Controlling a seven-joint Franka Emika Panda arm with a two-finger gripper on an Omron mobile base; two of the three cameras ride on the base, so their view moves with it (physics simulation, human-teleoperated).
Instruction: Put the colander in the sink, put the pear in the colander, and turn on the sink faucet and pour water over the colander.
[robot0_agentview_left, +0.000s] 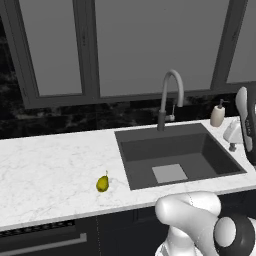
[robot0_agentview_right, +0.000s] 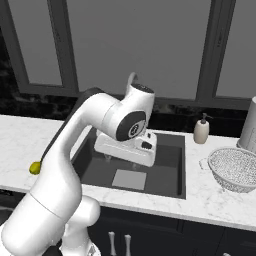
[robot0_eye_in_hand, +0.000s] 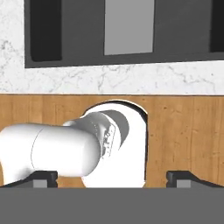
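Observation:
The colander (robot0_agentview_right: 234, 168), a silvery perforated bowl, stands on the counter to the right of the sink (robot0_agentview_right: 165, 172), well apart from my hand. On the counter left of the sink (robot0_agentview_left: 210, 160) lies the small yellow-green pear (robot0_agentview_left: 102, 183), seen again as the pear (robot0_agentview_right: 35, 167) past my arm. The grey gooseneck faucet (robot0_agentview_left: 170, 95) rises behind the basin. My gripper (robot0_eye_in_hand: 111, 178) is open with nothing between its tips. Its white hand (robot0_agentview_right: 125, 149) hangs short of the sink, which holds nothing but its lighter square.
A beige soap dispenser (robot0_agentview_left: 217, 115) stands behind the sink's right corner. A pale cylinder (robot0_agentview_right: 248, 125) stands at the far right, behind the colander. Dark windows run along the back wall. White marble counter (robot0_agentview_left: 50, 170) stretches left of the sink.

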